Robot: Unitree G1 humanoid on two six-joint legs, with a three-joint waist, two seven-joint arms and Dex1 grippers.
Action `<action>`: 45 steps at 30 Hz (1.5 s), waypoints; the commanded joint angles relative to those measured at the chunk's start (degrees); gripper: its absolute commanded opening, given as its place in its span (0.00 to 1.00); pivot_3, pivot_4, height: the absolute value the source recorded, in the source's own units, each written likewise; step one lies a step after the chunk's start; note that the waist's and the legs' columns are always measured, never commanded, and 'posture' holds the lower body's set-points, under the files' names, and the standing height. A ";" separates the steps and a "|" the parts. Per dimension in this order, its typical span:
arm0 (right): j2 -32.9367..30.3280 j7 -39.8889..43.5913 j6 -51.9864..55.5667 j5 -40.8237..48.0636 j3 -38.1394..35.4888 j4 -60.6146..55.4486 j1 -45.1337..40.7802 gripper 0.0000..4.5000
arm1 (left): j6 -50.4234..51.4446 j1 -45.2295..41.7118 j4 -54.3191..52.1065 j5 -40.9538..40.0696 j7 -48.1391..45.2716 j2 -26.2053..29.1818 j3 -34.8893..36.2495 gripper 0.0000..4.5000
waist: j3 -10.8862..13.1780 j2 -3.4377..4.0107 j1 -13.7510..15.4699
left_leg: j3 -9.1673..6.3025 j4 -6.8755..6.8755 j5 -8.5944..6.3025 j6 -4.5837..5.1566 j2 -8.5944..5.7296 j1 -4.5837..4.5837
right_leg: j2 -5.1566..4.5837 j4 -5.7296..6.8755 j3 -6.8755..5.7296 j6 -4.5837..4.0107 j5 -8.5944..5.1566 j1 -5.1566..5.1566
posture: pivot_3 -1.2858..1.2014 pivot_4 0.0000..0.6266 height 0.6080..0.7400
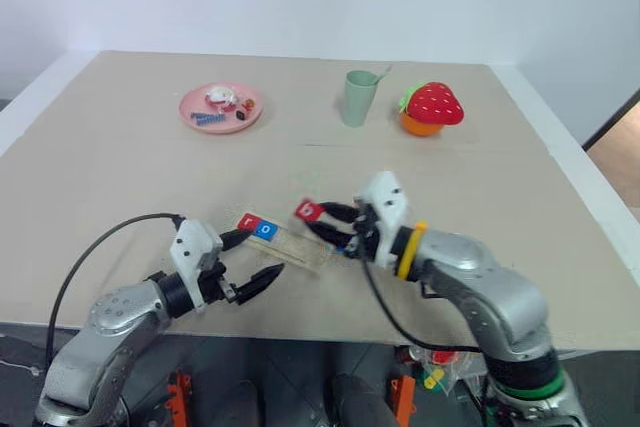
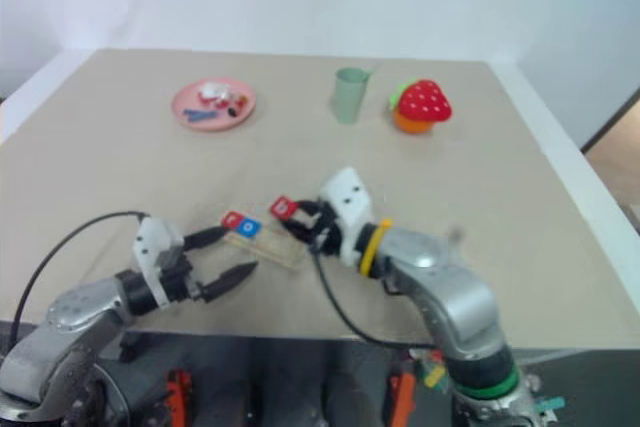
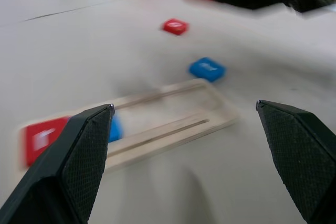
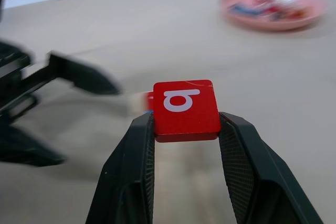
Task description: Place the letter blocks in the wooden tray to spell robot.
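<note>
— Beige tabletop (image 1: 120, 157) all around us; at its far side we see a pink plate (image 1: 221, 107), a green cup (image 1: 358, 97) and a strawberry toy (image 1: 433, 105). Where does the wooden tray (image 1: 300, 245) lie?

— Near the front edge, between our two arms. We see a red block (image 1: 248, 221) and a blue block (image 1: 265, 229) seated side by side at its left end; the rest of the groove is bare.

— And our right gripper (image 4: 186, 124)?

— It pinches a red b block (image 4: 186, 109) between its two fingers, held above the table just beyond the tray's right end.

— Our left gripper (image 1: 260, 257)?

— Its fingers stand wide apart, holding nothing, just beside the tray's left end. Past the tray, the left wrist view shows a loose blue block (image 3: 207, 69) and a loose red block (image 3: 175, 26) on the table.
</note>
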 commanded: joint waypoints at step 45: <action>3.53 7.17 -6.23 -11.68 8.61 21.55 -9.54 0.26 | 1.64 -0.23 -2.77 -2.27 3.88 0.04 0.58 1.00 | 0.00 -0.01 -0.07 | -0.26 0.01 0.06 -0.15 -0.04 -0.21 | 0.01 -0.03 -0.37 -0.40 0.23 -0.07 | 0.52 0.24 1.00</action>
